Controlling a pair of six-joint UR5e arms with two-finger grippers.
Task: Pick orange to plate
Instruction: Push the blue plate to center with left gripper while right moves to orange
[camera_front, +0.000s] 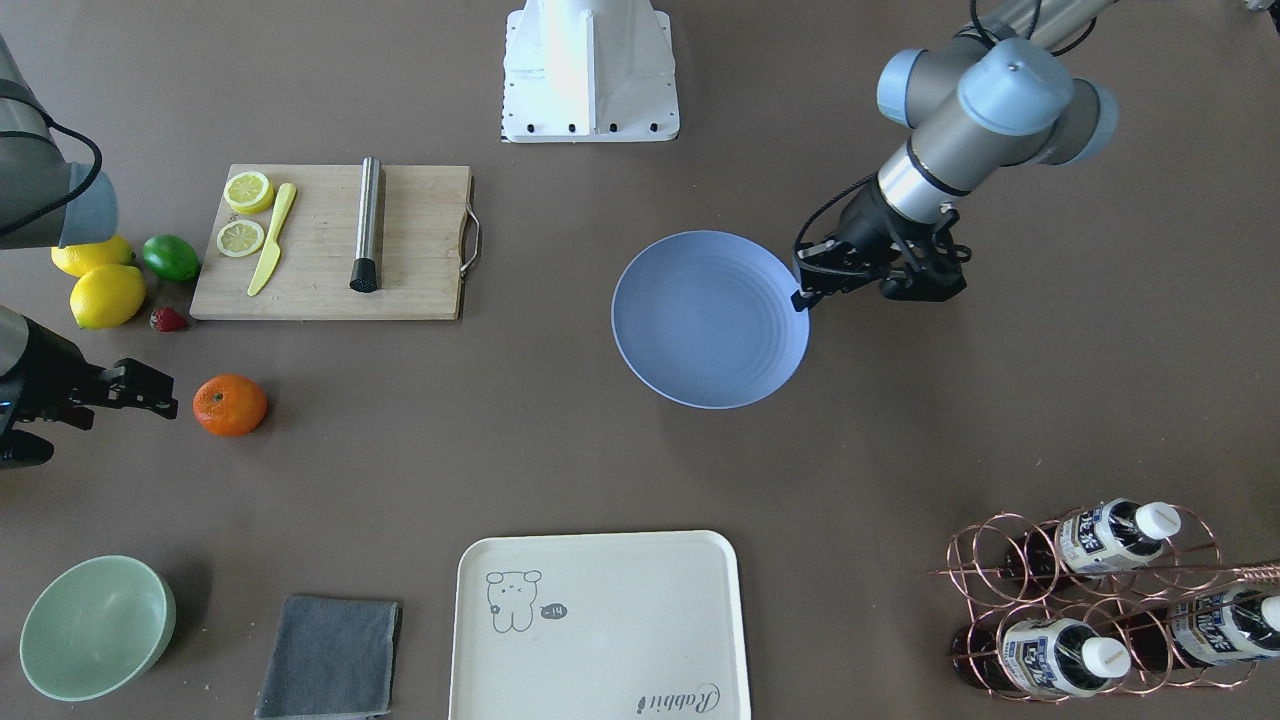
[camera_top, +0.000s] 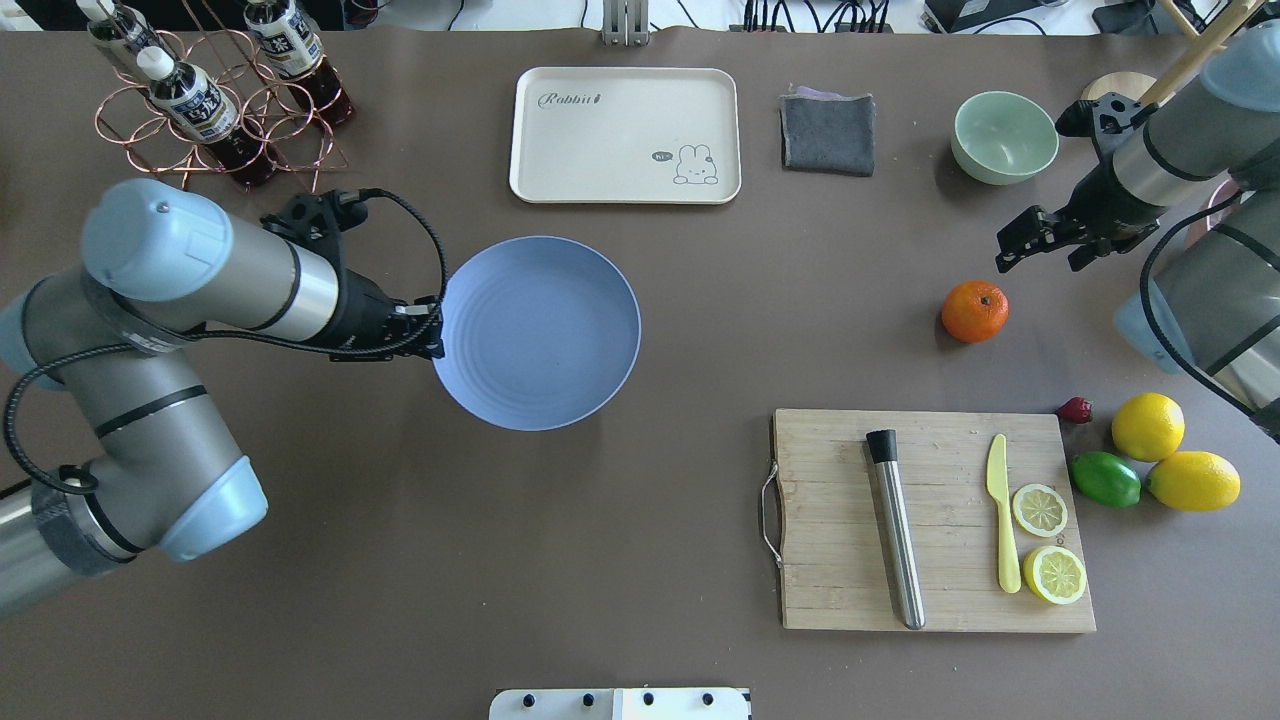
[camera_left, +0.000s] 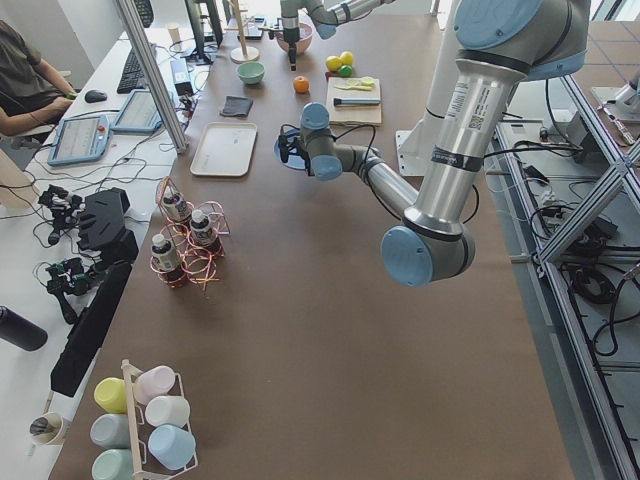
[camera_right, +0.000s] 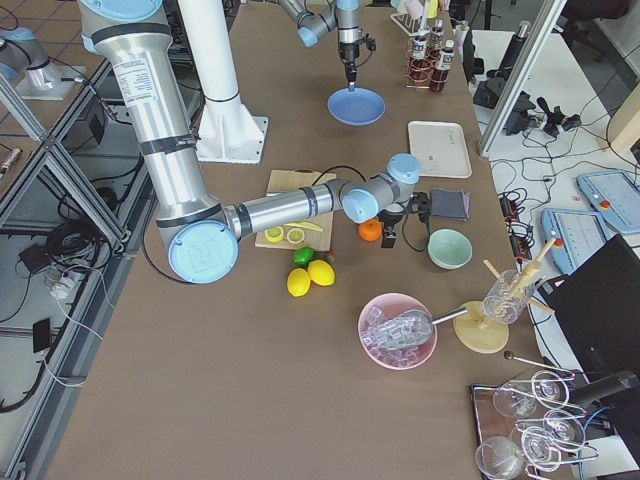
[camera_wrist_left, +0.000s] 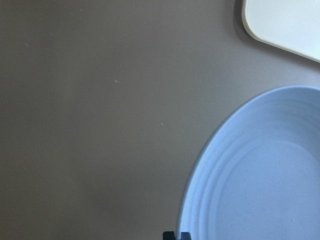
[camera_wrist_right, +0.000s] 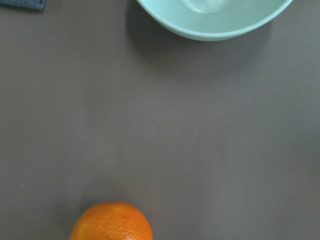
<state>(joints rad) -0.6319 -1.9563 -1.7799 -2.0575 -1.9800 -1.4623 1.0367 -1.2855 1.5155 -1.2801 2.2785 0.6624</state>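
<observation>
Overall, one orange (camera_top: 974, 311) is lying on the brown desk (camera_top: 640, 520), well apart from the one light-blue plate (camera_top: 560, 340), which is held in the air near the desk's middle. The right gripper (camera_top: 1040, 252) is hovering near the orange, on the side away from the robot. It is not touching the fruit, and its fingers are standing apart. The left gripper (camera_front: 800, 298) is carrying the plate by its rim on the robot's left side with its fingers drawn together. The rim is held between them. Toward the robot from the orange, one wooden cutting board (camera_top: 830, 540) is carrying two lemon halves (camera_top: 1040, 510), one yellow knife (camera_top: 1003, 520) and one steel rod (camera_top: 897, 545) with a black end. Just off the board's outer end, two whole lemons (camera_top: 1147, 426), one green lime (camera_top: 1105, 479) and one small strawberry (camera_top: 1075, 409) are sitting close together. Along the desk's far side, one pale-green bowl (camera_top: 1005, 135), one folded grey cloth (camera_top: 827, 132) and one cream tray (camera_top: 620, 140) with a rabbit drawing are lying in a row. At the far corner on the robot's left, one copper wire rack (camera_top: 130, 125) is holding three bottles (camera_top: 190, 95).
</observation>
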